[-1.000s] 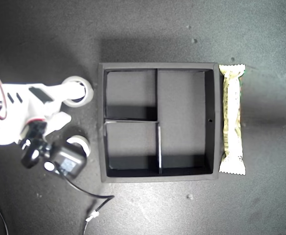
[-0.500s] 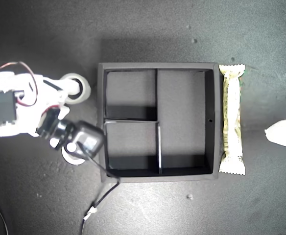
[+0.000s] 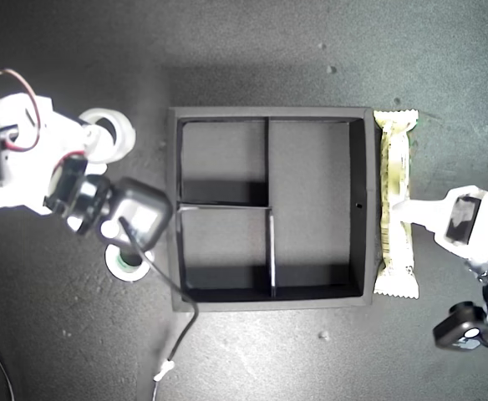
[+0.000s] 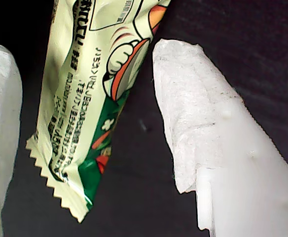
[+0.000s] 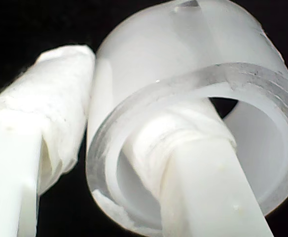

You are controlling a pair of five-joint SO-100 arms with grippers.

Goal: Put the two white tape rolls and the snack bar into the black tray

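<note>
Change: since 0.5 s ago the arm at exterior view's left lifts the all-white tape roll (image 3: 109, 134) away from the tray wall; another arm comes in from exterior view's right up to the bar.
First tool (image 3: 400, 211): my first gripper, jaws apart. One finger (image 4: 203, 123) lies beside the snack bar (image 3: 394, 205), the other at the opposite side of the wrapper, not pressing it.
Second tool (image 5: 107, 143): my second gripper is clamped on the white roll. One finger (image 5: 183, 163) goes through the open centre, the other outside the wall.
Snack bar: flat on tabletop (image 3: 311, 50), along the outer wall of the black tray (image 3: 359, 209) at exterior view's right, just beside it.
2nd roll (image 3: 124, 263): the one w/ greenish inner rim, on tabletop near tray's lower corner at exterior view's left, partly under the arm's camera.
Tray: all three compartments hold nothing.
</note>
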